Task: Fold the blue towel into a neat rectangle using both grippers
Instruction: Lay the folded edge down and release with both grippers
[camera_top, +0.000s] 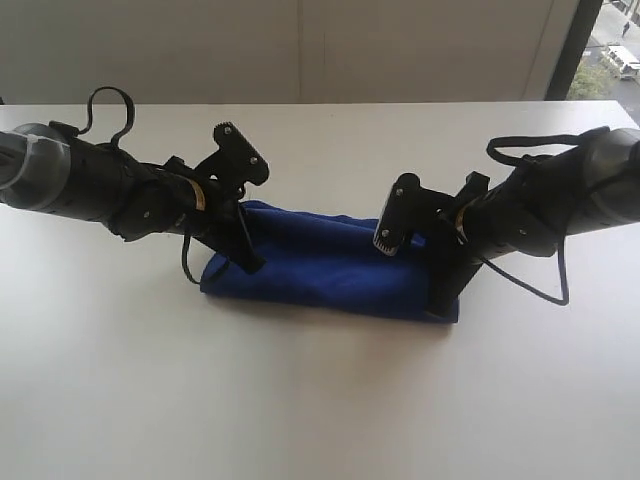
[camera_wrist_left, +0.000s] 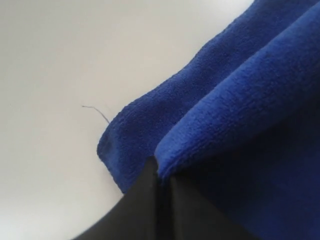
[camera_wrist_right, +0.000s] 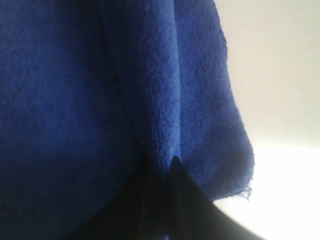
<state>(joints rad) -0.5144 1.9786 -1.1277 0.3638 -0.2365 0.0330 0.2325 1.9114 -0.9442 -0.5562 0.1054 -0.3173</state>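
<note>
At the middle of the white table (camera_top: 300, 400) I see the blue towel (camera_top: 330, 265) lying bunched in a long strip. My left gripper (camera_top: 250, 262) is pinched tight on a fold at its 9 o'clock end, and my right gripper (camera_top: 447, 300) is clamped on the cloth at 3 o'clock.

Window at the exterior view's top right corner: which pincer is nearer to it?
Right. The right pincer grips the blue towel at the end toward the window; the left pincer grips its far end.
</note>
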